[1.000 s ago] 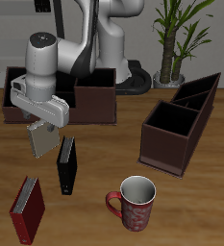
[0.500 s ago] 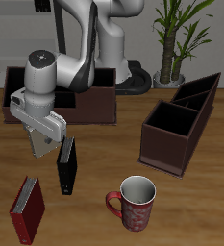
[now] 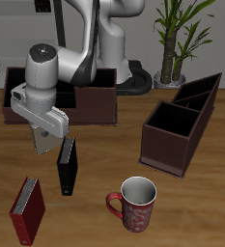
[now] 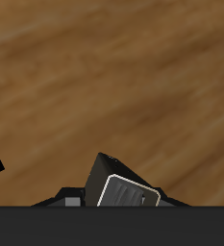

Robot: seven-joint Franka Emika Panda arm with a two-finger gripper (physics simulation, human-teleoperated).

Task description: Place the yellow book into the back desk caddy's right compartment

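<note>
My gripper [image 3: 44, 130] is shut on the yellow book [image 3: 46, 144], a dull greyish-tan book hanging tilted above the table, just in front of the back desk caddy [image 3: 95, 108]. In the wrist view the book [image 4: 123, 188] shows as a dark wedge with a pale edge between my fingers, over bare wood. The caddy is a long low dark-brown box at the table's back, and my arm hides its middle. Its wide end section [image 3: 97, 85] is open and dark inside, and this looks like the right compartment.
A slim black book [image 3: 67, 167] stands just below the held book. A red book [image 3: 28, 210] lies near the table's front edge. A red-and-white mug [image 3: 135, 204] stands at the front. An angled dark-brown caddy [image 3: 180, 123] and a potted plant [image 3: 172, 39] stand farther back.
My arm has risen slightly and the held yellow book has tilted and shifted a little above the black book. Nothing else has moved.
</note>
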